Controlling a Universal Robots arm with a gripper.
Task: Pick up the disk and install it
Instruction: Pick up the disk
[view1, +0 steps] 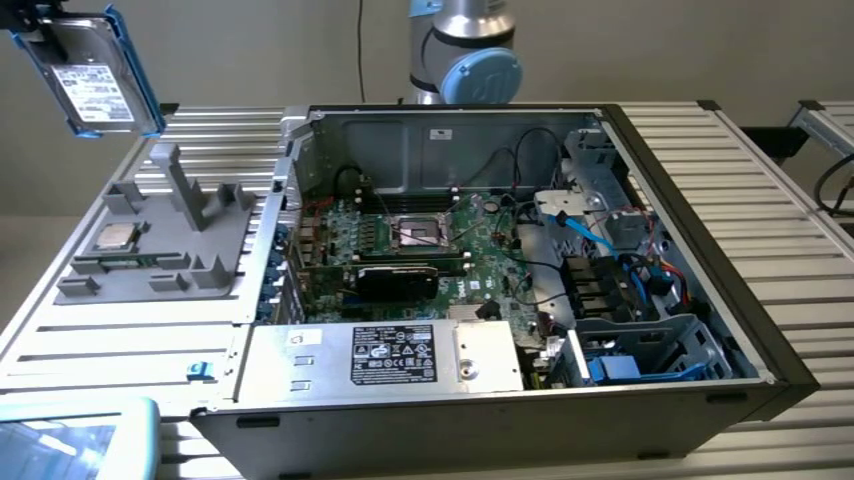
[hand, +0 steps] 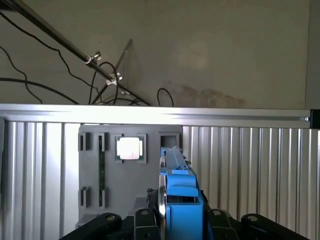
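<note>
I am holding the disk (view1: 96, 78) up in the air, high over the exterior view's left side of the table (view1: 747, 200). My gripper (hand: 181, 222) is pinching it: my black fingers (hand: 145, 218) press on its two flat sides and the disk sits between them. In the wrist view I see the disk from its thin edge, with its bright blue frame toward me. In the exterior view it hangs tilted, and its white label faces the camera. Under the disk, on the table, lies a grey holder (view1: 174, 265) with posts and slots. A small square silver chip (view1: 111, 237) lies flat in one pocket of that holder, and it touches nothing of mine. The disk touches neither the holder nor the table. Just beside the holder, toward the exterior view's right, the big computer case (view1: 747, 350) lies open. Inside it I can see the green board (view1: 414, 235), some black and blue wires, and a big silver box (view1: 387, 355) with a black label near the front. A metal cage (view1: 654, 345) with a blue part in it sits in the front corner on the exterior view's right. The disk is well apart from that cage and from the rest of the case. Behind the case stands my arm (view1: 467, 60), grey with a blue cap.
</note>
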